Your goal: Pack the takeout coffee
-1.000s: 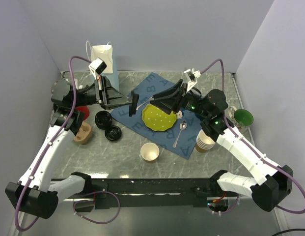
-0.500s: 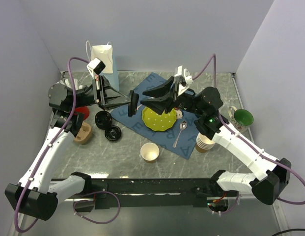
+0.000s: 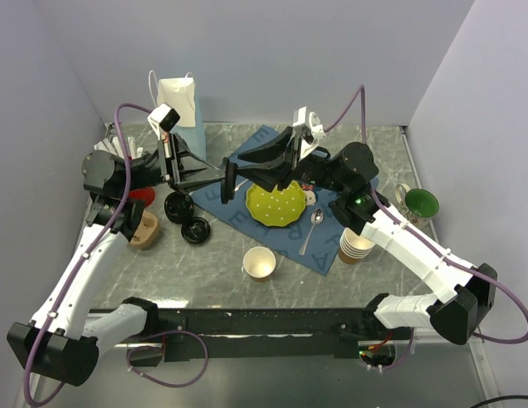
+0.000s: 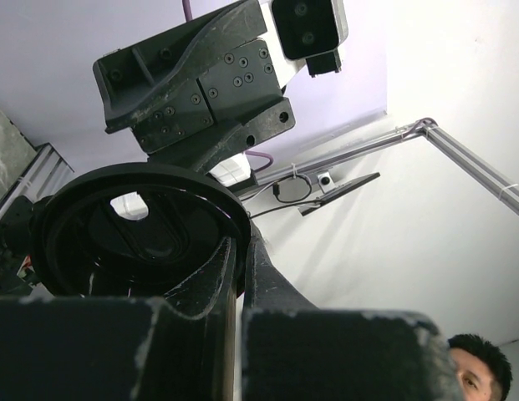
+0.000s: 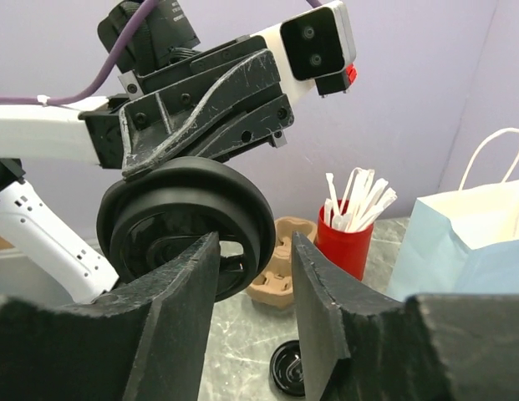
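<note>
No lidded tan cup shows in any view. A lidless tan paper cup (image 3: 259,263) stands at the front of the table. My left gripper (image 3: 224,177) is shut on the rim of a black plastic lid (image 3: 231,178) and holds it on edge in the air. The lid fills the left wrist view (image 4: 134,234) with my left gripper (image 4: 240,251) pinching it. My right gripper (image 3: 251,168) is open, just right of the lid. In the right wrist view my right gripper (image 5: 255,251) has the lid's (image 5: 184,217) near edge showing between its open jaws.
A stack of lidless tan cups (image 3: 355,244) stands at the right. Two loose black lids (image 3: 178,206) (image 3: 195,230) lie at the left by a cardboard carrier (image 3: 144,229) and a red stirrer cup (image 5: 347,238). A paper bag (image 3: 180,102), yellow plate (image 3: 276,202), spoon (image 3: 313,225) and green mug (image 3: 419,204) are also there.
My right gripper has moved left and up toward the lid held in my left gripper. The left arm has shifted only slightly.
</note>
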Robot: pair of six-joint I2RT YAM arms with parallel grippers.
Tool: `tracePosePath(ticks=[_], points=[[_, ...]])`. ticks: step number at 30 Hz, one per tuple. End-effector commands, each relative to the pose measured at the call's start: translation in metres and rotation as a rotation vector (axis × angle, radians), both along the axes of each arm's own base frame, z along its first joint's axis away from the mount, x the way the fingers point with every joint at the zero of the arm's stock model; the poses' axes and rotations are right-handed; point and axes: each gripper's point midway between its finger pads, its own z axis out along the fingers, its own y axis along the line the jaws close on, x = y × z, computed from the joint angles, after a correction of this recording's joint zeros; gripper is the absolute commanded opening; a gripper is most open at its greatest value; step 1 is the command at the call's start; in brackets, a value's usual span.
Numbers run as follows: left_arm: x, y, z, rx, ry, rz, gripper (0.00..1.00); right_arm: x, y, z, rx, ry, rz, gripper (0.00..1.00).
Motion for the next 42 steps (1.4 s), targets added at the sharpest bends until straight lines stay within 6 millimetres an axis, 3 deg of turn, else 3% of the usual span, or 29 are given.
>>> tracePosePath(ticks=[1, 6, 13, 22, 30, 42], points=[[-0.010, 0.003, 0.014, -0.037, -0.050, 0.003, 0.06, -0.011, 0.002, 0.025, 0.041, -0.071, 0.025, 0.45], [-0.011, 0.003, 0.016, -0.042, -0.051, -0.006, 0.05, -0.013, 0.003, 0.010, 0.031, -0.054, 0.036, 0.41], [-0.012, 0.003, 0.018, -0.046, -0.055, -0.017, 0.06, -0.013, 0.007, 0.004, 0.018, -0.047, 0.044, 0.38], [-0.013, 0.003, 0.024, -0.044, -0.062, -0.025, 0.06, -0.009, 0.010, -0.006, 0.006, -0.035, 0.037, 0.41], [-0.012, 0.002, 0.025, -0.037, -0.064, -0.028, 0.06, -0.011, 0.014, -0.008, -0.004, -0.040, 0.060, 0.28], [-0.006, 0.000, 0.025, -0.026, -0.062, -0.038, 0.06, -0.011, 0.014, -0.019, -0.029, -0.038, 0.048, 0.38]])
